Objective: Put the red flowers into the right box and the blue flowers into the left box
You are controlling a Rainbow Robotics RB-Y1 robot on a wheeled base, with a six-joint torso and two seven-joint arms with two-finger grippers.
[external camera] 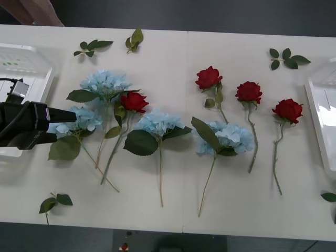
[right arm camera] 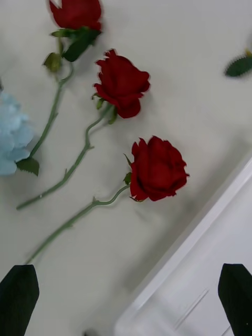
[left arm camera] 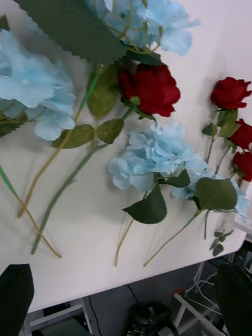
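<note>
Several red flowers lie on the white table: one rose (external camera: 134,101) among the blue ones, three more (external camera: 208,77) (external camera: 249,92) (external camera: 287,109) to the right. Several blue flowers (external camera: 105,81) (external camera: 158,122) (external camera: 227,137) are spread across the left and middle. My left gripper (external camera: 63,114) (left arm camera: 123,270) is open and hovers by the leftmost blue flower (external camera: 79,119), beside the left box (external camera: 31,52). My right gripper (right arm camera: 127,268) is open above the right box's rim (right arm camera: 189,252), close to the nearest rose (right arm camera: 157,168). The right box (external camera: 320,115) sits at the table's right edge.
Loose green leaf sprigs lie at the back (external camera: 92,47) (external camera: 134,39) (external camera: 286,58), at the front left (external camera: 52,202) and front right (external camera: 329,197). The table's front edge runs below the stems. Stems of the left flowers cross one another.
</note>
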